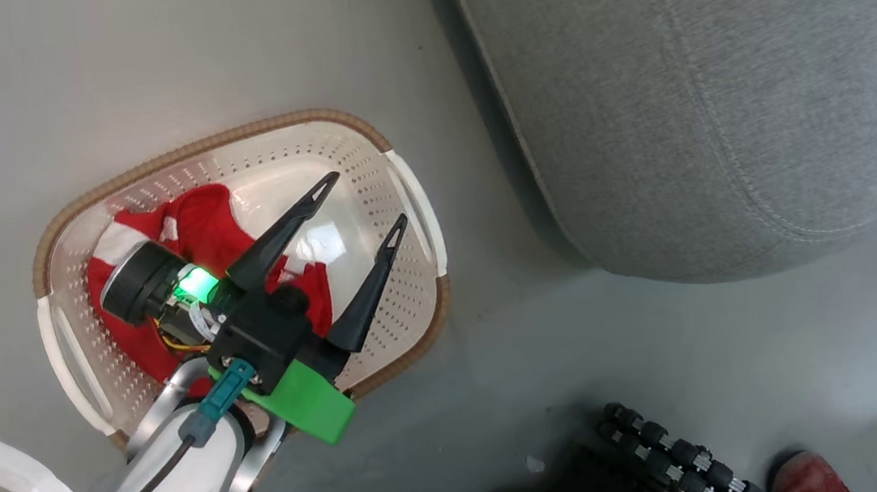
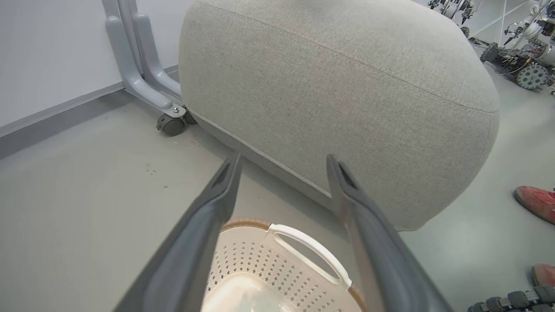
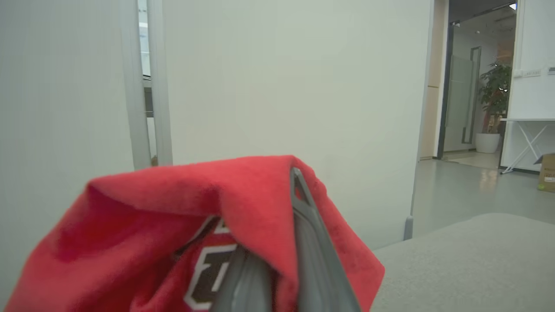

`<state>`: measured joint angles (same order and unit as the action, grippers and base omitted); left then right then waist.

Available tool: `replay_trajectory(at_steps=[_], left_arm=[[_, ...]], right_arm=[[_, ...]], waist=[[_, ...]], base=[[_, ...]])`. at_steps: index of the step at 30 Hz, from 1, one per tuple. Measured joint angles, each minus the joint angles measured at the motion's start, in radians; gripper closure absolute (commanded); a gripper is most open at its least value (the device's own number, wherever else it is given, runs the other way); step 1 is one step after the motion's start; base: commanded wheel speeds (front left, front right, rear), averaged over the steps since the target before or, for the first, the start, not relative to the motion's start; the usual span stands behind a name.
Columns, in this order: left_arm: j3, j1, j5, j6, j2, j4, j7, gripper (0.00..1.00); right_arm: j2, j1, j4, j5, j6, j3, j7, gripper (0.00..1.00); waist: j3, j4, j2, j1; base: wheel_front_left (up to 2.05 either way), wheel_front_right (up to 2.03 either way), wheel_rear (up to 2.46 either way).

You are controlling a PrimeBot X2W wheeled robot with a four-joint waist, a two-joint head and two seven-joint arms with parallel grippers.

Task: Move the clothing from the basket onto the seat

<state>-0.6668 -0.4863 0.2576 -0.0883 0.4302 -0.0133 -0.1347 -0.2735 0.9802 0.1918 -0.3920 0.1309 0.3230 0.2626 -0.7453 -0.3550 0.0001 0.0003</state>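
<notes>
Right gripper (image 3: 295,182) is clenched on a red garment (image 3: 173,225) draped over its fingers, with the grey seat (image 3: 468,260) just beyond. Left gripper (image 1: 368,198) hangs spread wide over the basket (image 1: 279,122), where more clothing (image 1: 200,222) lies. Best to carry the held piece well over the seat before letting go.

Open floor (image 1: 493,297) lies between the basket (image 1: 295,119) and the seat (image 1: 715,86).
</notes>
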Motion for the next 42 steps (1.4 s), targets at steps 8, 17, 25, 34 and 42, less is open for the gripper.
replay_trajectory(at_steps=[8, 17, 25, 34, 42], left_arm=[[-0.011, -0.007, 0.031, -0.003, -0.018, 0.013, -0.014, 0.00], [-0.036, -0.007, 0.058, -0.012, -0.039, 0.053, -0.027, 0.00], [-0.070, 0.002, 0.073, -0.017, -0.080, 0.117, -0.069, 0.00], [-0.020, 0.065, 0.125, 0.034, -0.198, 0.227, -0.123, 0.00], [0.217, 0.248, 0.156, 0.065, -0.323, 0.205, -0.129, 0.00]], right_arm=[[-0.028, -0.137, 0.160, 0.047, 0.000, 0.171, 0.000, 1.00], [0.015, -0.260, 0.367, 0.133, 0.000, 0.268, 0.000, 0.33], [0.109, -0.353, 0.300, 0.185, 0.000, 0.325, 0.000, 0.00], [0.196, -0.616, 0.123, 0.248, 0.000, 0.209, 0.000, 0.00], [0.219, -0.781, 0.102, 0.246, 0.000, -0.021, 0.000, 0.00]], waist=[[-0.075, 0.073, 0.0000, -0.0001], [-0.076, 0.104, 0.0000, -0.0001], [-0.001, 0.111, 0.0000, -0.0003], [0.149, 0.158, 0.0000, -0.0003], [0.325, 0.235, 0.0000, -0.0004]], base=[[0.00, 0.00, 0.00], [0.00, 0.00, 0.00], [0.00, 0.00, 0.00], [0.00, 0.00, 0.00], [0.00, 0.00, 0.00]])
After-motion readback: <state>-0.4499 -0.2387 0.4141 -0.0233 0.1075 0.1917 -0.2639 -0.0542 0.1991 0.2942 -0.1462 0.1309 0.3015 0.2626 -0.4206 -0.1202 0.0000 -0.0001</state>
